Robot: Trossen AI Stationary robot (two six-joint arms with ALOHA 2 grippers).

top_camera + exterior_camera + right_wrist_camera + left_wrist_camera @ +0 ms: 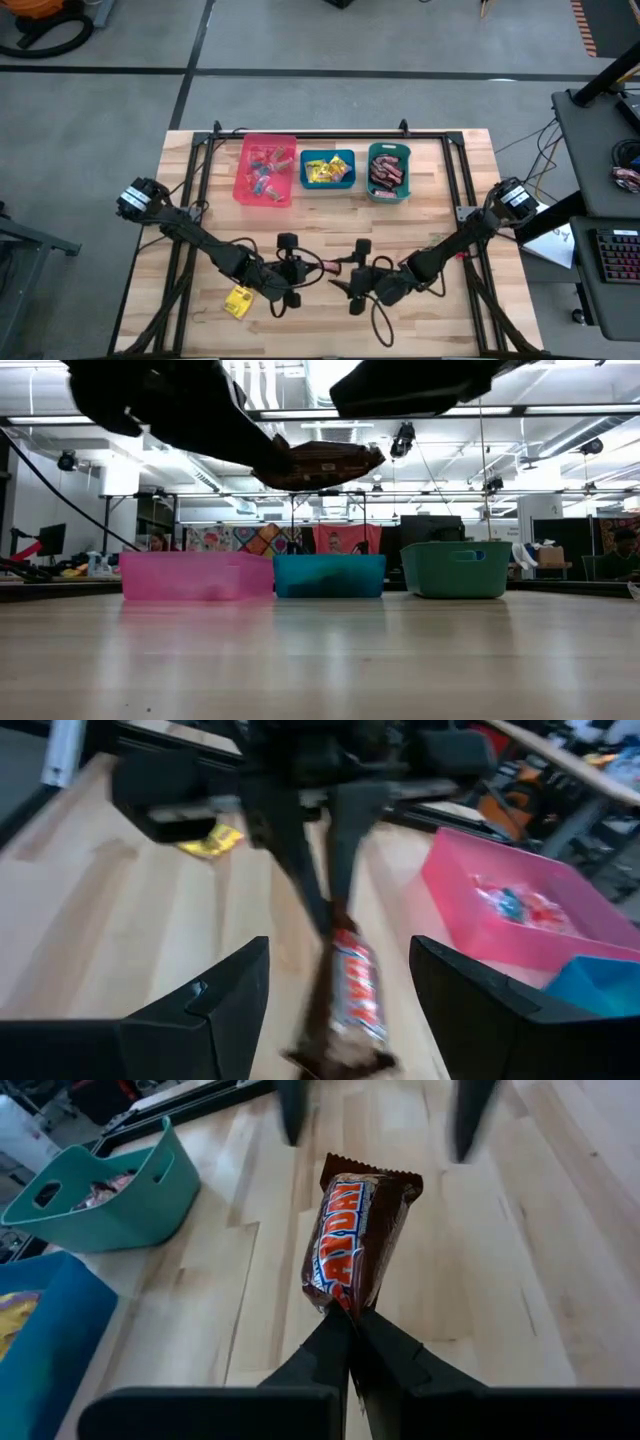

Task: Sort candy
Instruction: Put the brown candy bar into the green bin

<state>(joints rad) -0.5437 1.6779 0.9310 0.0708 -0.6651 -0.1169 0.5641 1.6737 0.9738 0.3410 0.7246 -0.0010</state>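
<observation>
Left wrist view — left gripper (350,1325) pinches a brown-red candy bar (355,1240) by its crimped end; right gripper (340,970) gapes.

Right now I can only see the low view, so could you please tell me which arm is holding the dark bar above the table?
Observer: The left gripper has it. Its jaws are shut on one end of the candy bar.
Operator: Thank you. Where is the other arm?
Observer: The right gripper faces the bar's free end with its jaws open.
Operator: And which bin already has bars like this one?
Observer: The teal bin, the right-most of the three from above, holds the dark bars.
</observation>
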